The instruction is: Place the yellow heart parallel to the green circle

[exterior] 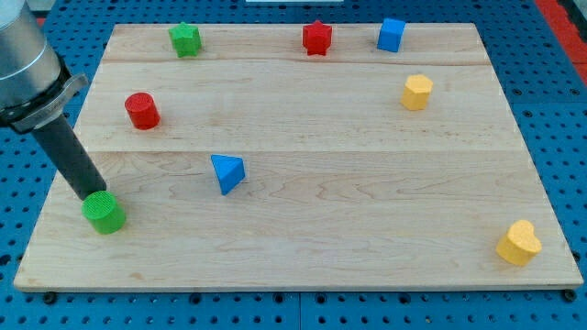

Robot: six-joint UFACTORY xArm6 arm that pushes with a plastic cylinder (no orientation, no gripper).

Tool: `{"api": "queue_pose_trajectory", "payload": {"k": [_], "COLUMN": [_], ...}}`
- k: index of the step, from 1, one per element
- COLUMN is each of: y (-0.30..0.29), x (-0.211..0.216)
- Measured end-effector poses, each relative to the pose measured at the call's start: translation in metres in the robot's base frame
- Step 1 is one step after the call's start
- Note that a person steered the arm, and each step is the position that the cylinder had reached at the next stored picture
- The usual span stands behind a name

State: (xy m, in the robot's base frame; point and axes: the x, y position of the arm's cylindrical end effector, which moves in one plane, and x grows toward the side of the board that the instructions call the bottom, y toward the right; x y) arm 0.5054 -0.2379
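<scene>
Logged on a wooden worktop (303, 266) over a blue perforated base (550, 37).

- My tip (94, 195): found at the end of a dark slanted rod, near the worktop's lower-left corner in the view. Pincer state: could not be told, only the rod seen.
- Green circle (104, 213): found right against my tip, just below it and slightly to the view's right; looked to be touching.
- Yellow heart (519, 243): found well apart from my tip, far across the worktop toward the view's right and a little lower, near the lower-right corner; not touched.
- Blue triangle (227, 173): noted to the view's right of my tip, slightly higher, apart from it.
- Red cylinder (142, 111): noted above my tip, a little to the view's right.
- Green block, roughly star-shaped (184, 39): noted far above my tip, at the top edge.
- Red star (317, 38): noted at the top edge, up and right of my tip.
- Blue cube (392, 35): noted just right of the red star.
- Yellow block, many-sided (417, 93): noted far to the right and above my tip, below the blue cube.
</scene>
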Motion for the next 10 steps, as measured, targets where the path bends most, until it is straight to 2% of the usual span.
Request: {"api": "queue_pose_trajectory", "payload": {"k": [1, 2, 4, 5, 7, 8, 9, 10], "y": [0.010, 0.045, 0.134, 0.223, 0.447, 0.536, 0.543, 0.511], "x": [-0.013, -0.016, 0.013, 0.030, 0.031, 0.030, 0.060, 0.085]}}
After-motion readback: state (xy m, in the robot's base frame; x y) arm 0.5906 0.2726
